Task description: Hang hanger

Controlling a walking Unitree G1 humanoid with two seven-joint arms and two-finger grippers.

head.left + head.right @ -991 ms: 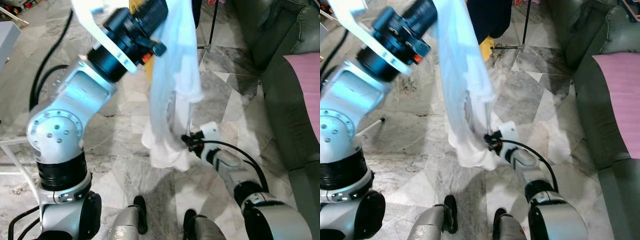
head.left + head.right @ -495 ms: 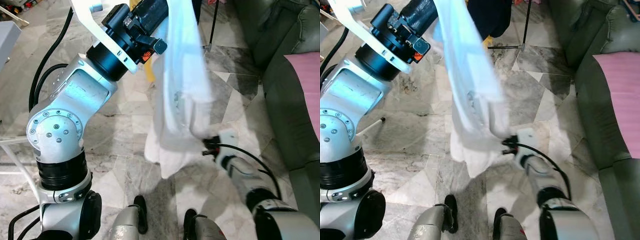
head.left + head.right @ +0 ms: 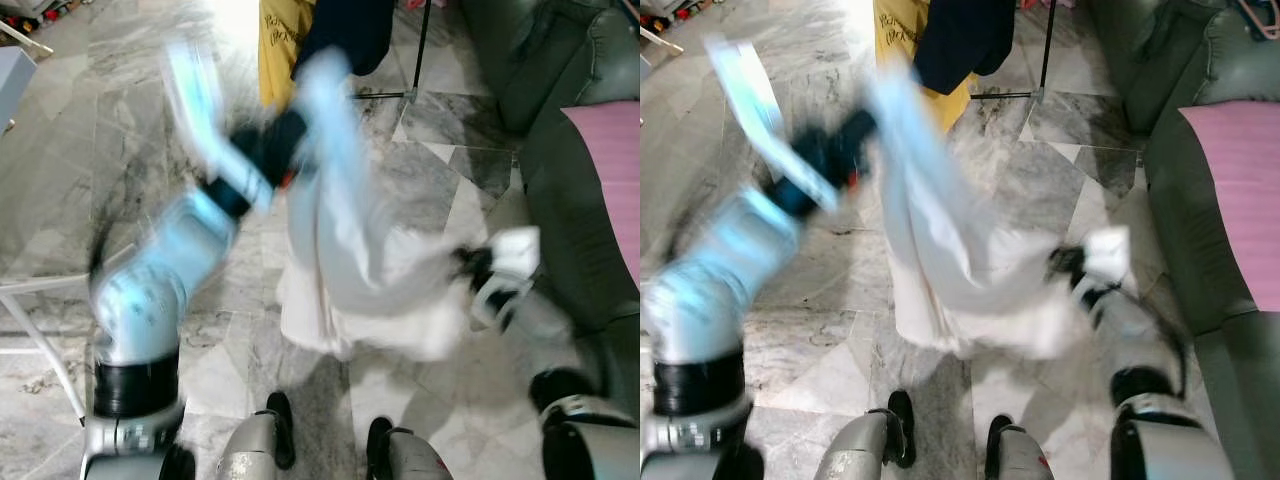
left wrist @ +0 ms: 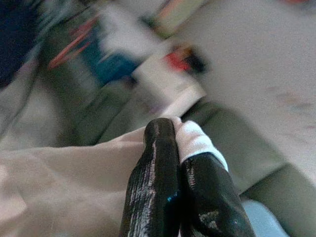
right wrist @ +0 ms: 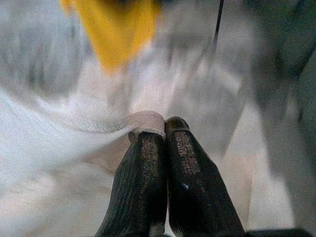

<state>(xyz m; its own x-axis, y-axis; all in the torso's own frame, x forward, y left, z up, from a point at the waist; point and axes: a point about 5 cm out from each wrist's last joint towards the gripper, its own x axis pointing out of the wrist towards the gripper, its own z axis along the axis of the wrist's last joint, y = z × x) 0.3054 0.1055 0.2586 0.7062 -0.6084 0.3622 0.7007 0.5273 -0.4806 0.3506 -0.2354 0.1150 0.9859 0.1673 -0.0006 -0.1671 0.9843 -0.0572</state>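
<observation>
Blurrily, both grippers [image 4: 175,143] [image 5: 165,131] pinching white garment [image 3: 350,270]

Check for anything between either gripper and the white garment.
Nothing visible: the left gripper and the right gripper are both shut on the white garment, with cloth pinched between their fingers.

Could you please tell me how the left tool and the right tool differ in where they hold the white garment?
The left tool is raised and pinches the white garment near its top; the right tool sits lower, off to the robot's right, and pinches a lower edge, stretching it sideways. Both are shut on cloth and blurred by motion.
</observation>
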